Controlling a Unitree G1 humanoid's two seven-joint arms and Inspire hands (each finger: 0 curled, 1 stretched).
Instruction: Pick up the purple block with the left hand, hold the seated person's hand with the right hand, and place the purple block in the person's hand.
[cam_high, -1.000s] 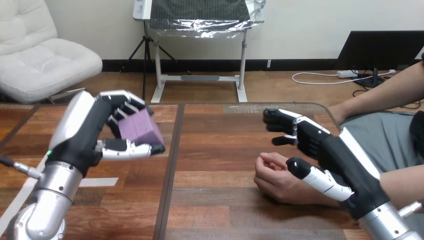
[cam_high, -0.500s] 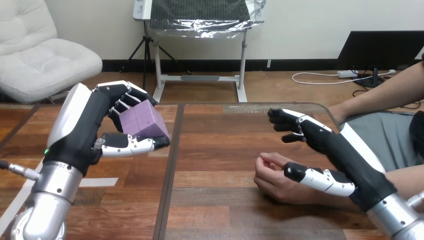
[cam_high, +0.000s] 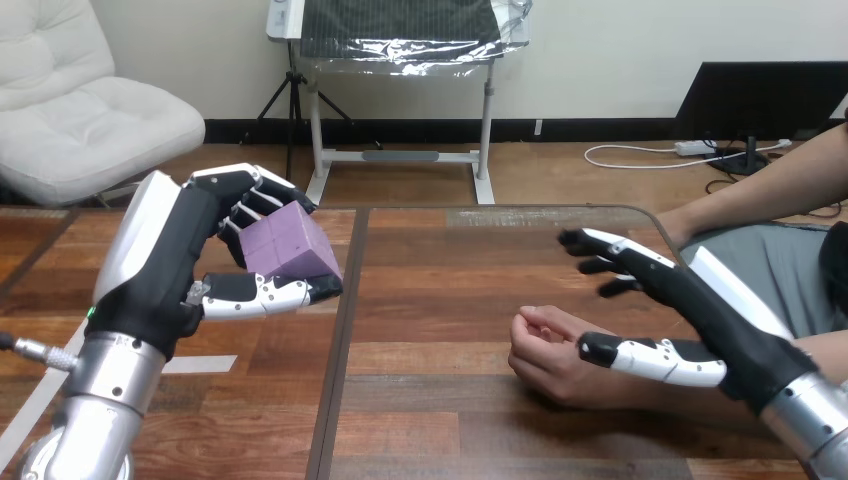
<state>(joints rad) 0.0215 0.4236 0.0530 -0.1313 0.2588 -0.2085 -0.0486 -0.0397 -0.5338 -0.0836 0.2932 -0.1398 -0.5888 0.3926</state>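
**Operator:** What's nearest to me?

**Coach:** Your right robot hand (cam_high: 720, 330), at 4 o'clock. It is open. Its fingers (cam_high: 625, 252) reach straight out above the counter (cam_high: 440, 300), and its thumb (cam_high: 650, 358) overlaps the person's wrist in the view. I cannot tell how far above it the thumb is, or whether the two touch. Nothing is curled round the person's hand (cam_high: 550, 355), which rests on the counter at 9 o'clock from your palm with its own fingers loosely folded.

**Operator:** So the hold comes first?

**Coach:** I'd say so. Lower your palm over the wrist and close gently, fingers from the far side and thumb from the near side. A soft limb wants a light wrap, not a squeeze. The person's palm will likely need to turn up and unfold before anything can land in it.

**Operator:** And the block?

**Coach:** Farther back, at 9 o'clock across the counter, your left robot hand (cam_high: 160, 270) grips the purple block (cam_high: 288, 245). The fingers are over its top and the thumb is under it, and it is lifted off the counter. The block sits at 3 o'clock from that palm. It is well apart from the person's hand, which lies at 4 o'clock from it. Hold it level until the right side is settled.
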